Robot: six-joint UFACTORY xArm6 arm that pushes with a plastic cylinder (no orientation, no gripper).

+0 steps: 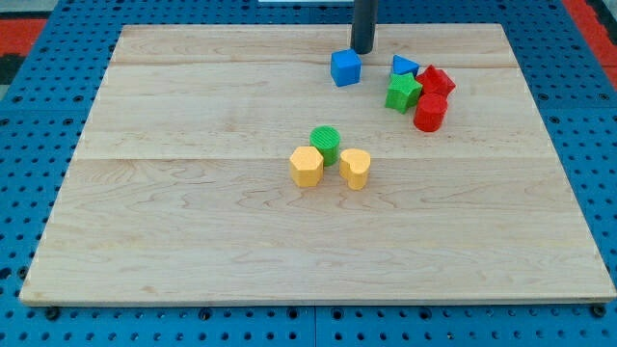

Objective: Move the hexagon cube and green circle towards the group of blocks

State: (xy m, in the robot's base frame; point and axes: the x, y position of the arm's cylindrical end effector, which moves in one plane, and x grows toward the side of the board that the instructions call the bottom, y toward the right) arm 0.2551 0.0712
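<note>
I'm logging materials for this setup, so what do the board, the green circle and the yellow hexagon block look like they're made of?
Board: looks like pale wood, matte, with visible grain and plank seams.
Green circle: probably plastic; its top shows fine ridges, maybe printed or moulded.
Yellow hexagon block: solid, even colour, smooth faces, likely plastic or painted wood; I cannot tell which.
My tip sits just beside the blue cube.

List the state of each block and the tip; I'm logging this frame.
Yellow hexagon block: mid-board, beside green circle.
Green circle block: unmoved, mid-board.
Yellow rounded block: beside green circle.
Blue cube: just beside my tip.
Blue triangle, green star, two red blocks: clustered.
</note>
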